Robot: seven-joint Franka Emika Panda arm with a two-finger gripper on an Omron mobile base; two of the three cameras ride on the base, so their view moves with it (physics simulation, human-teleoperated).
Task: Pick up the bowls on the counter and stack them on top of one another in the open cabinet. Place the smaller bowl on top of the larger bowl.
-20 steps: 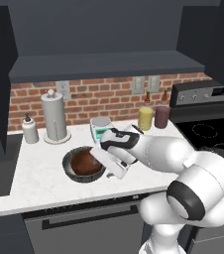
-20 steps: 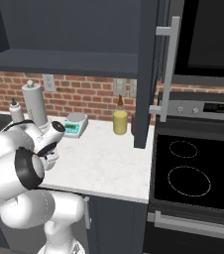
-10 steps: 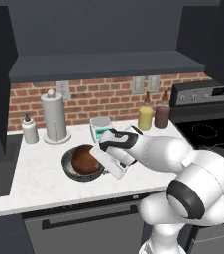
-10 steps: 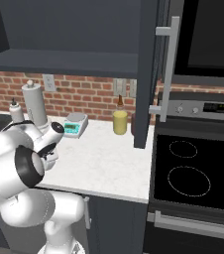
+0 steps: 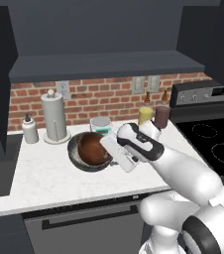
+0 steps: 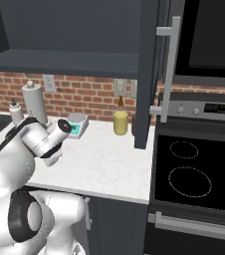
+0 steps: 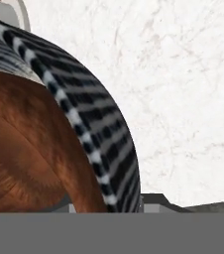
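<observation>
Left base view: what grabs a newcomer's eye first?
The smaller bowl, reddish-brown, sits inside the larger bowl above the counter, mid-frame. The white arm reaches in from the lower right, its hand at the bowls' right rim. Above hangs the open cabinet, its dark cavity bare where visible.

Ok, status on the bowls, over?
Gripper at grey bowl's rim, jaws unclear. Brown bowl sits inside grey bowl above counter. Paper towel holder behind.
</observation>
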